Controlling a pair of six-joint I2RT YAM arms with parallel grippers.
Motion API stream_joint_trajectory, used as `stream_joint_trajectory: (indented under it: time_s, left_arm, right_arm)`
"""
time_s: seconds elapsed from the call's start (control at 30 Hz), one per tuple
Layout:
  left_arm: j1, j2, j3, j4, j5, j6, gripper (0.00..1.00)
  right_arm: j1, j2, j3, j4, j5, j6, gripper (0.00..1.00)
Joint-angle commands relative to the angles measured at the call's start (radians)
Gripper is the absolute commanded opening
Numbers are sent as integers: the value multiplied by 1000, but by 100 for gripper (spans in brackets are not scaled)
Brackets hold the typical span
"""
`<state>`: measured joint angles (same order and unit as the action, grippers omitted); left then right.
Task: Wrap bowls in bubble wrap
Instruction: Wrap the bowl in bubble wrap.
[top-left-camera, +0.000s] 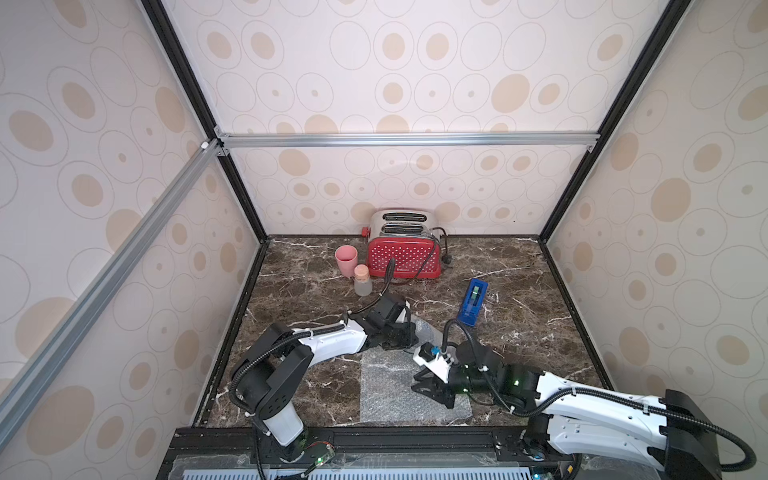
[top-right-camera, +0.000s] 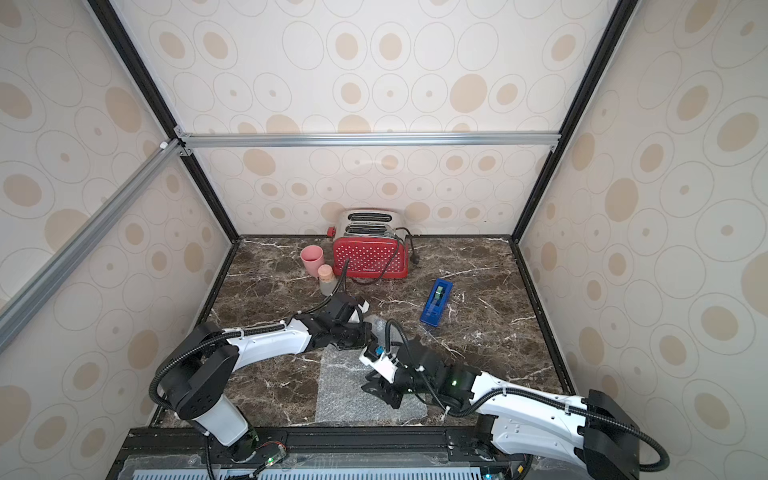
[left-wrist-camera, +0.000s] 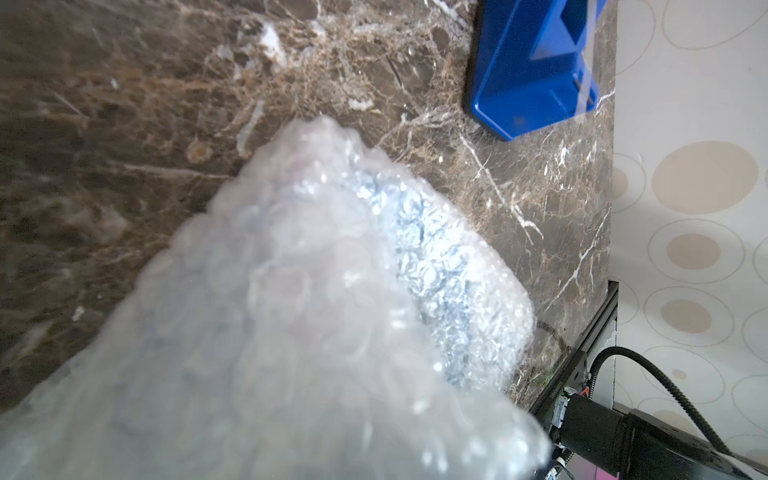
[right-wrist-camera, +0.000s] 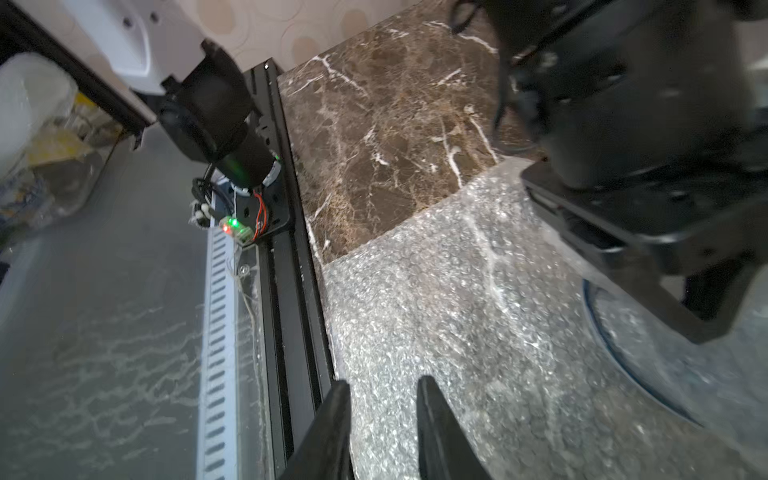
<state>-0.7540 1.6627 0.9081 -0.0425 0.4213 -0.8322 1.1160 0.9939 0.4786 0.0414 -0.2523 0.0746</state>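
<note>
The bubble wrap (top-left-camera: 390, 390) lies on the marble table at front centre, and its far part is folded up. My left gripper (top-left-camera: 401, 334) is over that fold. Its jaws are hidden, but wrap (left-wrist-camera: 291, 311) bunches out from them in the left wrist view. The bowl shows only through the wrap: a blue pattern (left-wrist-camera: 440, 266) and a blue rim arc (right-wrist-camera: 615, 345). It is hidden in both top views. My right gripper (right-wrist-camera: 384, 384) is well above the flat wrap (right-wrist-camera: 457, 291) near the front edge, slightly open and empty.
At the back stand a red toaster (top-left-camera: 405, 249), a pink cup (top-left-camera: 345, 259) and a corked bottle (top-left-camera: 362, 282). A blue tape dispenser (top-left-camera: 472, 301) lies right of the wrap. A black rail (top-left-camera: 374, 436) runs along the table's front edge.
</note>
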Motion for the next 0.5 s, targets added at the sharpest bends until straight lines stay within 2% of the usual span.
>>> stream_joint_trajectory:
  time_s: [0.0,0.07,0.17,0.33,0.47]
  left_arm:
    - [-6,21,37,-14,5,17,0]
    - [-6,20,35,-7,5,15,0]
    - [-6,19,34,-7,5,15,0]
    - [-5,16,34,-8,0,14,0]
    - [-5,15,41,-23,-3,23,0]
  right_arm:
    - [140,37,-15,134,181,-166,36]
    - [211,102,4,173,272,-200,38]
    - [250,219,60,191,302,-190,39]
    - [309,438,166,214,434,-202,42]
    - [329,557,217,242,424,-206,46]
